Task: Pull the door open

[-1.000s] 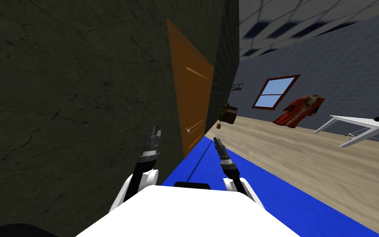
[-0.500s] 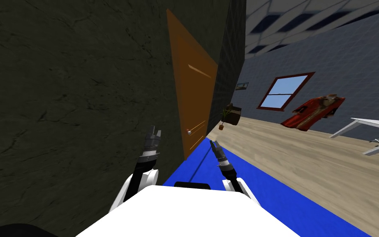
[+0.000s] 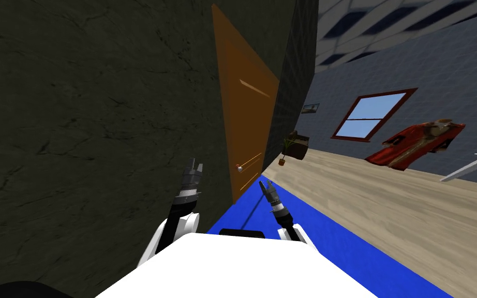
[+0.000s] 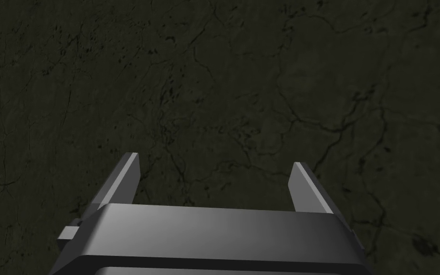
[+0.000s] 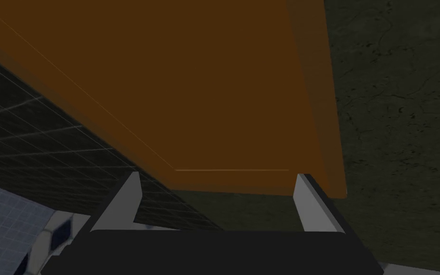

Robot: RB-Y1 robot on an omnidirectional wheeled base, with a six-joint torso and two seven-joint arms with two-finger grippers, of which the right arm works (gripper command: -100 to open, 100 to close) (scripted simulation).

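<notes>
A brown door (image 3: 245, 119) stands in a dark, crack-veined wall (image 3: 77, 129) that runs along the robot's left side and recedes ahead. The door lies forward of the robot, beyond both arms. A small pale round knob (image 3: 238, 167) sits low on the door, close to its nearer edge.

The right gripper (image 3: 266, 186) is raised above a bright blue strip of floor (image 3: 336, 248) and points toward the lower part of the door. It is near the knob but apart from it, touching nothing. In the right wrist view its 2 fingers stand wide apart with nothing between them, and the brown door panel lies ahead of them (a thin pale line marks a panel edge).

The left gripper (image 3: 195, 166) is held up just beside the dark wall, short of the door's nearer edge. Its 2 fingers are also spread wide and empty, facing the cracked surface.

Further off, a pale wooden floor (image 3: 387, 196) stretches to a grey-blue far wall with a red-framed window (image 3: 372, 116). A red garment (image 3: 418, 142) shows beside the window, and a small potted plant (image 3: 284, 150) stands near the corner. Part of a white table (image 3: 470, 168) shows on the robot's right.
</notes>
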